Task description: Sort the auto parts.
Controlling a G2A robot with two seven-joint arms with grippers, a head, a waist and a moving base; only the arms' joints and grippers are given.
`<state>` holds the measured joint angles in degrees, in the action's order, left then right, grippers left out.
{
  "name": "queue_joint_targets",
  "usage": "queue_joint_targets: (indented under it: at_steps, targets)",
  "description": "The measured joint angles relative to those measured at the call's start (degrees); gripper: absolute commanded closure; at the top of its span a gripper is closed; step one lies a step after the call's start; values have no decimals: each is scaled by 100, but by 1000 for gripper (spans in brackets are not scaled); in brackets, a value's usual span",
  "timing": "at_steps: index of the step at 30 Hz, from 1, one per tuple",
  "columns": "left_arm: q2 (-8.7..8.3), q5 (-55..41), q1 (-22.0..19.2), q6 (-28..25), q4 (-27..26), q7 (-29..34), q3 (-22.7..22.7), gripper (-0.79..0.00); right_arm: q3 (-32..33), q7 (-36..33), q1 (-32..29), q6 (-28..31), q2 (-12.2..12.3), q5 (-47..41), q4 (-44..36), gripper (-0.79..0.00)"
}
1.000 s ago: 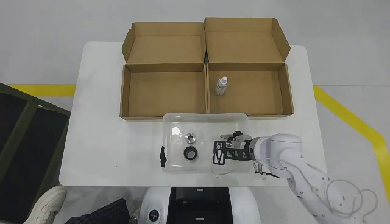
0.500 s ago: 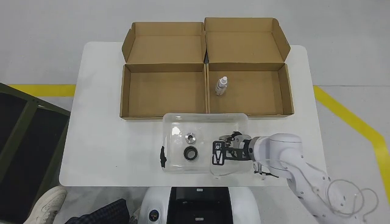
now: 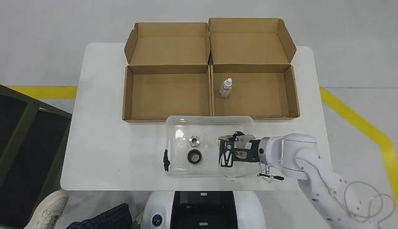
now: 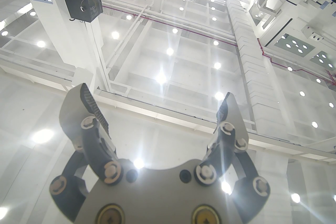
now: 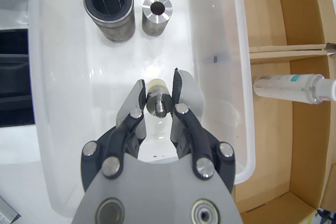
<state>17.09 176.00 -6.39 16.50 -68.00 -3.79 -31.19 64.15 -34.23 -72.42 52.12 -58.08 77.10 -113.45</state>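
— Top view: what are you looking at?
— Your right gripper (image 3: pixel 225 155) over the clear bin (image 3: pixel 208 119) at the near edge of the white table (image 3: pixel 106 135). A large sleeve (image 3: pixel 194 157) and a small bushing (image 3: pixel 194 141) stand at the bin's far end. Behind it, the left cardboard box (image 3: pixel 166 95) and the right cardboard box (image 3: pixel 267 98) lie open, a small bottle (image 3: pixel 226 88) in the right one.
— Left wrist?
— Your left gripper (image 4: pixel 155 93) aimed at the ceiling, fingers spread wide.
— Right wrist?
— Both fingers pinch a threaded metal part (image 5: pixel 157 101) with a cream cap, inside the bin. Whether it touches the floor, you cannot tell. Sleeve and bushing stand beyond, just beside each other.
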Motion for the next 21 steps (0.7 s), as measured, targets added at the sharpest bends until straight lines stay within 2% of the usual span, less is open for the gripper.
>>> queue_joint_targets:
  at_steps: [14, 21]
  targets:
    - [0, 0, 0, 0, 0, 0, 0, -785, 613, 1685, 121, 570, 72, -1301, 567, 0]
    - [0, 0, 0, 0, 0, 0, 0, -785, 884, 2204, 129, 446, 91, -1585, 533, 0]
